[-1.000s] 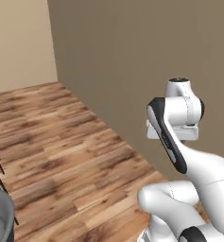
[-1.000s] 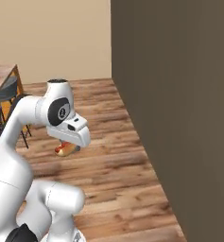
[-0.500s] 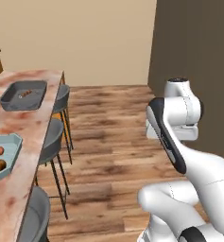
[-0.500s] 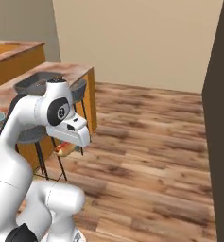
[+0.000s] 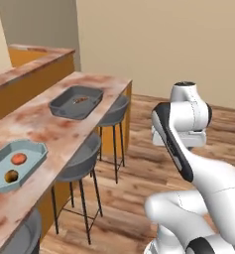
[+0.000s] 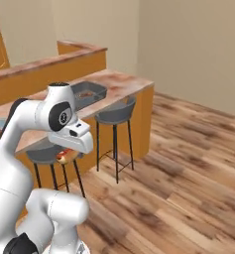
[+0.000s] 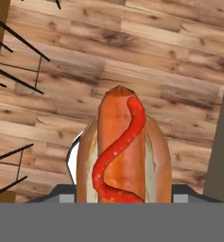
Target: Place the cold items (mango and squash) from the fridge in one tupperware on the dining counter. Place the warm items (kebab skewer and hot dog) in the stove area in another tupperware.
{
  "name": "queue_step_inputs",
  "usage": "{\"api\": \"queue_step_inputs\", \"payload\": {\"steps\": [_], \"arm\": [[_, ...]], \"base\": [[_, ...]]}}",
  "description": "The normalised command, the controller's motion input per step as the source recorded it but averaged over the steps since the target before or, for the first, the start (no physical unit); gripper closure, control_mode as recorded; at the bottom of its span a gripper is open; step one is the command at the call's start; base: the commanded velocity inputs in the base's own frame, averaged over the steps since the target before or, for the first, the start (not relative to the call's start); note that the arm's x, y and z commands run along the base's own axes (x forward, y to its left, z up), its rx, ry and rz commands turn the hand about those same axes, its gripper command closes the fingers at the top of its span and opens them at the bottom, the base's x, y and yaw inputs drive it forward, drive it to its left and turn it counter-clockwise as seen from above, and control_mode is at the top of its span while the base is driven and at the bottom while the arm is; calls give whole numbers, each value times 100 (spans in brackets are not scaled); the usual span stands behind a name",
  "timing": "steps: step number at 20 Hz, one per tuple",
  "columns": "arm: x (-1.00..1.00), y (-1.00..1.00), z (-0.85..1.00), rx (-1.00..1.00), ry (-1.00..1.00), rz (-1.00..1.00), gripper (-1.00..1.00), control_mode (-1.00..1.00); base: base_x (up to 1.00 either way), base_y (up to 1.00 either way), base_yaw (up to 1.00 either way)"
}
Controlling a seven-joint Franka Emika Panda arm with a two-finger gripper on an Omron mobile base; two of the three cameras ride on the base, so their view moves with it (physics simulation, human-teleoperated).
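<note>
Wooden floor and bar stools [image 5: 84, 158] fill my view beside the dining worktop [image 5: 59, 134], where the dark grey tupperware [image 5: 76, 102] waits with what looks like the kebab skewer [image 5: 80, 100] inside — too small to be sure. My gripper [image 7: 120, 198] has its fingers clamped on the hot dog [image 7: 121, 151], carried lengthwise over the floor, presumably to join it. Mango and squash sit in the pale blue tupperware [image 5: 14, 163].

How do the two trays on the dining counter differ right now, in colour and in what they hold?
The pale blue tupperware sits at the near end of the dining counter; the dark grey tupperware lies farther along it. The blue one has cut corners and holds two round items, one orange-red, one darker; the grey one holds a thin brownish item. Both are shallow, rimmed and rest flat on the counter.
</note>
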Motion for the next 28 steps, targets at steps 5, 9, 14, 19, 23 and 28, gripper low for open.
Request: {"api": "queue_step_inputs", "payload": {"steps": [5, 9, 14, 19, 23, 28], "arm": [[0, 0, 0, 0, 0, 0, 100, 100], [0, 0, 0, 0, 0, 0, 100, 100], [0, 0, 0, 0, 0, 0, 100, 100], [0, 0, 0, 0, 0, 0, 100, 100], [0, 0, 0, 0, 0, 0, 100, 100], [0, 0, 0, 0, 0, 0, 100, 100]], "base": [[47, -79, 69], [46, -84, 66], [40, -89, 64], [10, -71, 75], [4, -69, 75], [19, -77, 55]]}}
